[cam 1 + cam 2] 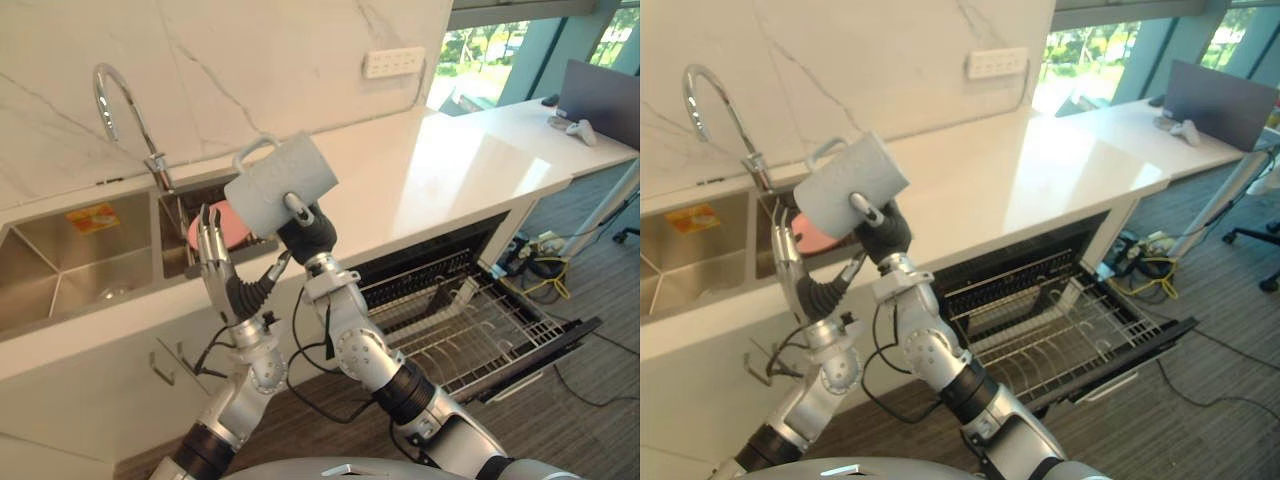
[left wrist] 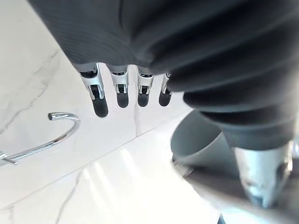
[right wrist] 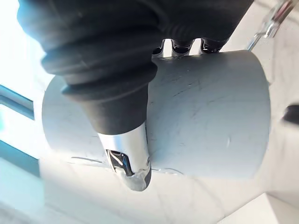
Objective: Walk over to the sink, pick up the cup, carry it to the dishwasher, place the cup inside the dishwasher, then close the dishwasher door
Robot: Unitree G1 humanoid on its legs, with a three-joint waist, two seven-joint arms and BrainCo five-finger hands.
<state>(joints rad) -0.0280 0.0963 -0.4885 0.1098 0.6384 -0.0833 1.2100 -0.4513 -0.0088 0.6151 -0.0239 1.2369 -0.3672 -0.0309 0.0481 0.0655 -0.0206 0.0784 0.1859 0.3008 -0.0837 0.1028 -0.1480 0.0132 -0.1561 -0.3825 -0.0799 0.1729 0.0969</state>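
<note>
A grey cup (image 1: 278, 186) with a handle lies tilted on its side in the air above the counter edge, held by my right hand (image 1: 305, 232), whose thumb (image 3: 126, 158) and fingers wrap its body (image 3: 210, 121). My left hand (image 1: 220, 270) stands just left of it with straight fingers (image 2: 100, 98), holding nothing. The sink (image 1: 70, 262) lies at the left under a chrome tap (image 1: 120, 105). At the right the dishwasher (image 1: 470, 320) is open, its door down and wire rack (image 1: 1060, 335) pulled out.
A pink object (image 1: 235, 225) sits in the small sink basin behind the cup. White counter (image 1: 450, 170) runs right to a desk with a monitor (image 1: 600, 95) and controller (image 1: 580, 130). Cables (image 1: 545, 265) lie on the floor beyond the dishwasher door.
</note>
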